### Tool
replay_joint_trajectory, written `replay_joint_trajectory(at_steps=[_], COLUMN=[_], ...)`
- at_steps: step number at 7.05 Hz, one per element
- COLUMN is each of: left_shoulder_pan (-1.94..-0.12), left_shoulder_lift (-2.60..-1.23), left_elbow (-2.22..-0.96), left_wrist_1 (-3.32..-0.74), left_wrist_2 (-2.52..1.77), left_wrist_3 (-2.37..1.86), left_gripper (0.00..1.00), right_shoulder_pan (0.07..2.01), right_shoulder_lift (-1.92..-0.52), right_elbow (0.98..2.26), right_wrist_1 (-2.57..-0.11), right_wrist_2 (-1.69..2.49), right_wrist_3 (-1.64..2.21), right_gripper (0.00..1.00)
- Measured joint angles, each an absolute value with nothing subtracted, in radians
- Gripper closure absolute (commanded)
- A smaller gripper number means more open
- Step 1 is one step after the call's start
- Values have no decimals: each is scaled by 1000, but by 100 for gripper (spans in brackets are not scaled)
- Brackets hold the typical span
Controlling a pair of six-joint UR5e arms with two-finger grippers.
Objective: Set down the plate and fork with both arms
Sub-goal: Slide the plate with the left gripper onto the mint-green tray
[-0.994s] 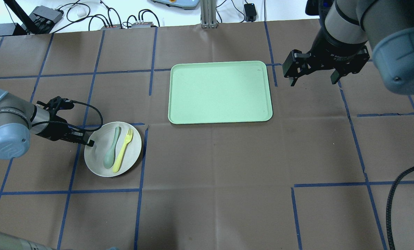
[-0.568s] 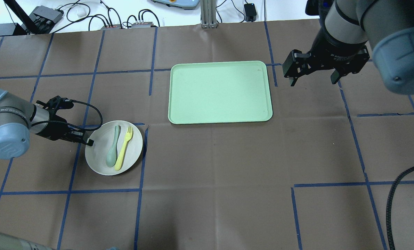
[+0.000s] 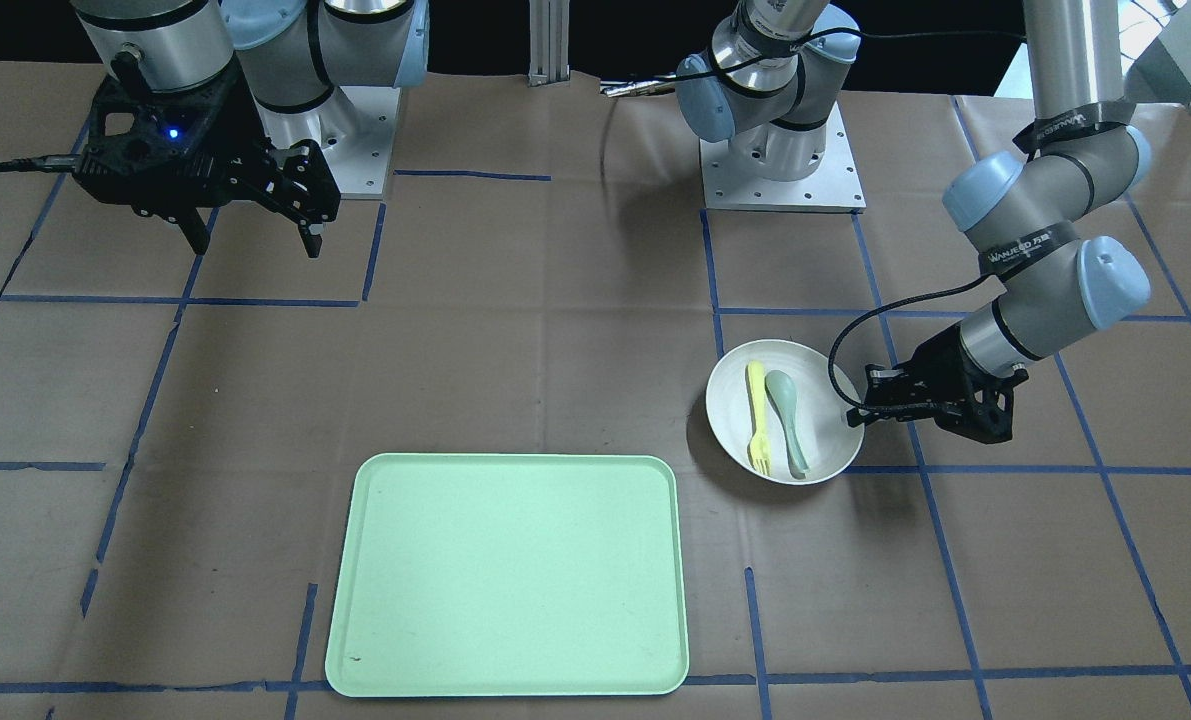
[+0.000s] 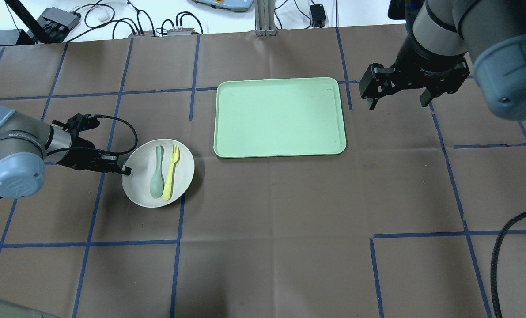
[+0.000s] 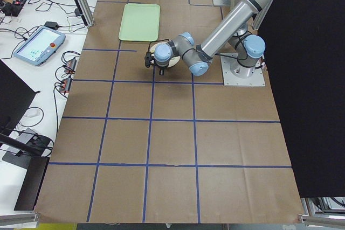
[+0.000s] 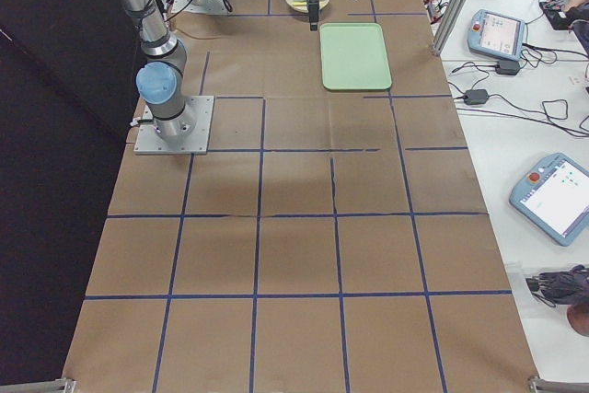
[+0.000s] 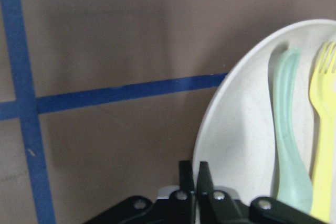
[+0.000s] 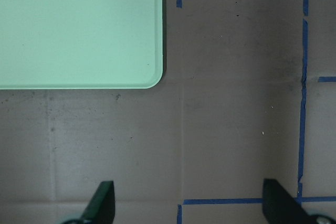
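So here the left gripper (image 4: 124, 170) is clamped down on the rim of the plate (image 4: 141, 196), on the side of the plate that faces the desk's left edge. The wrist camera shows the two fingers (image 7: 185, 179) squeezed together with the rim between them, so it's a firm pinch on the plate and not just a touch.

The plate sits over the left half of the desk (image 4: 289, 221), roughly halfway between the robot's edge and the far edge. There's a dark shadow on the paper along the side of the plate away from the gripper, so it looks a little raised off the desk there.

The fork (image 4: 171, 173) is lying in the plate with its tines pointing toward the far edge. The spoon (image 4: 157, 174) lies right next to it, on the gripper side, bowl end toward the robot. The two run almost parallel and I can't tell whether they touch.

The tray (image 4: 280, 117) lies flat near the middle of the far edge, well apart from the plate.

The right gripper (image 4: 397, 100) hangs above the desk just off the tray's right end, toward the far right corner, jaws spread wide with nothing between them.
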State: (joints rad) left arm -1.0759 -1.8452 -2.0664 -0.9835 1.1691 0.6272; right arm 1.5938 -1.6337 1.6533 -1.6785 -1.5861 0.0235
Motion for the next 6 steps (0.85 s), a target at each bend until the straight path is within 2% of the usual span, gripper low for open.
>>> replay_joint_trajectory(at_steps=[3,6], left_shoulder_pan=[-1279,-1479], left_shoulder_lift=[-1893,-2080], left_elbow=[-1926,-1661], left_wrist_1=[-983,-983], left_wrist_2=[1145,1108], left_wrist_3=[472,312], left_gripper=[98,98], right_shoulder_pan=[1594,1594], right_shoulder_lift=[-1634,-1634], right_elbow=[1652,1651], right_wrist_1=[-1679,-1680], right_wrist_2=[-1586,-1586], right_wrist_3=[24,23], right_gripper=[0,0])
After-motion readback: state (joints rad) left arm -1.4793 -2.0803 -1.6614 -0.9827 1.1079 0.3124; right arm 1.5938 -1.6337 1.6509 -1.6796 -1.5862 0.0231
